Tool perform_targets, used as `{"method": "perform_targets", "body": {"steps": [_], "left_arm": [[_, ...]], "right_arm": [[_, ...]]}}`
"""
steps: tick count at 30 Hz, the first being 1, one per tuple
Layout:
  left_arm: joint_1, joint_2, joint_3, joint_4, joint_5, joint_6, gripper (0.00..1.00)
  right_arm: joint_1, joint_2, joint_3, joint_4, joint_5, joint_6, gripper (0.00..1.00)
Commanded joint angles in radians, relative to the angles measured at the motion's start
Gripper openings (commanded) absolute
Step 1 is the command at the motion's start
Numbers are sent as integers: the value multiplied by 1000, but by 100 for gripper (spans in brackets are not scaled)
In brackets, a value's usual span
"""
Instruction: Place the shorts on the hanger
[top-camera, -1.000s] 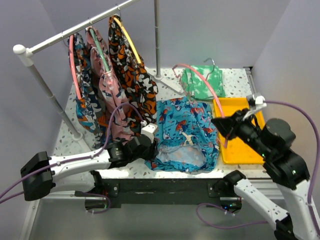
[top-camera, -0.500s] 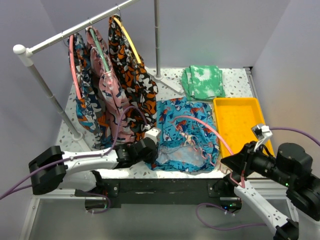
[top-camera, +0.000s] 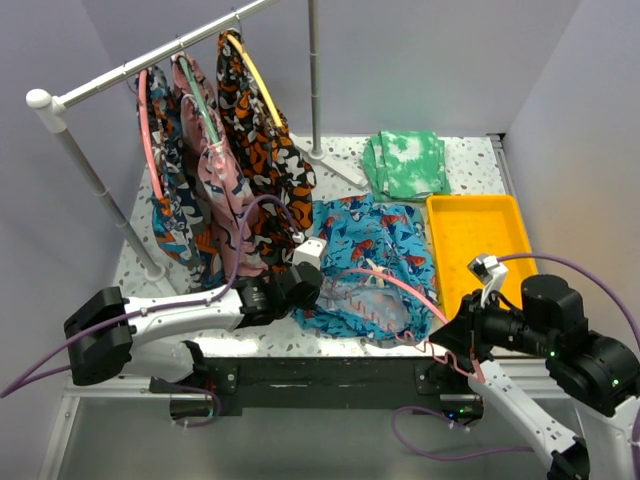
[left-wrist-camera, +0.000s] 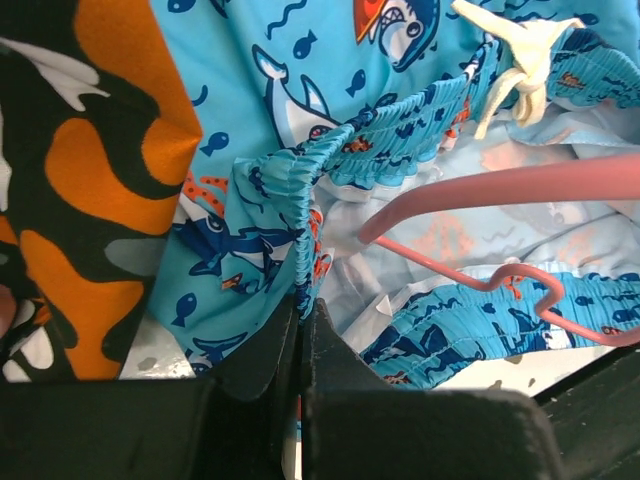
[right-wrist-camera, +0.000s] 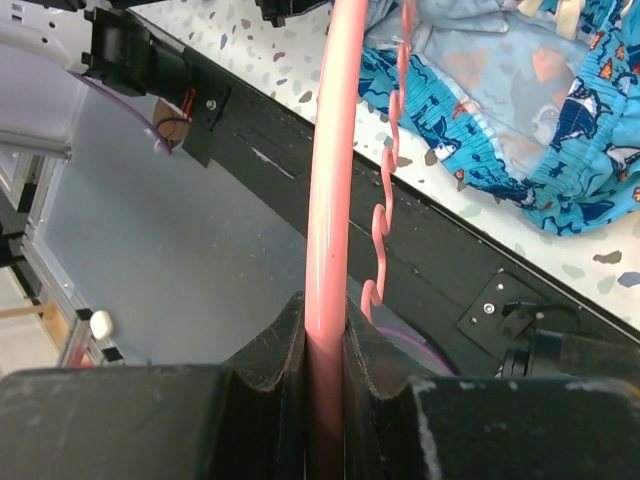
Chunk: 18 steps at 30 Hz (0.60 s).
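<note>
The turquoise shark-print shorts (top-camera: 375, 250) lie on the table's front middle, waistband toward me. My left gripper (top-camera: 303, 290) is shut on the left end of the elastic waistband (left-wrist-camera: 300, 250) and lifts it open. My right gripper (top-camera: 462, 335) is shut on the arch of the coral-pink hanger (right-wrist-camera: 328, 200). The hanger (top-camera: 395, 293) reaches left from it, and its far end (left-wrist-camera: 480, 195) hovers over the open waistband. Its notched bar (right-wrist-camera: 385, 200) runs beside the arch. The white drawstring (left-wrist-camera: 515, 60) lies on the shorts.
A yellow tray (top-camera: 478, 250) lies right of the shorts. A green-white tie-dye cloth (top-camera: 408, 165) lies at the back. A clothes rail (top-camera: 150, 60) at the left holds several patterned shorts (top-camera: 245, 180) on hangers, close to my left gripper. The black table edge (top-camera: 330, 370) is below.
My right gripper has moved nearer with the hanger, and the hanger's end has come over the waistband. My left gripper has closed on the waistband.
</note>
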Motion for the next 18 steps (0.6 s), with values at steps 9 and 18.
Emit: {"method": "perform_targets", "body": {"steps": [9, 18], "left_arm": [[-29, -8, 120, -37, -38, 160, 0], [-187, 95, 295, -356, -323, 105, 0]], "right_arm": [[0, -69, -144, 120, -109, -19, 0], [-2, -199, -273, 476, -158, 62, 0]]}}
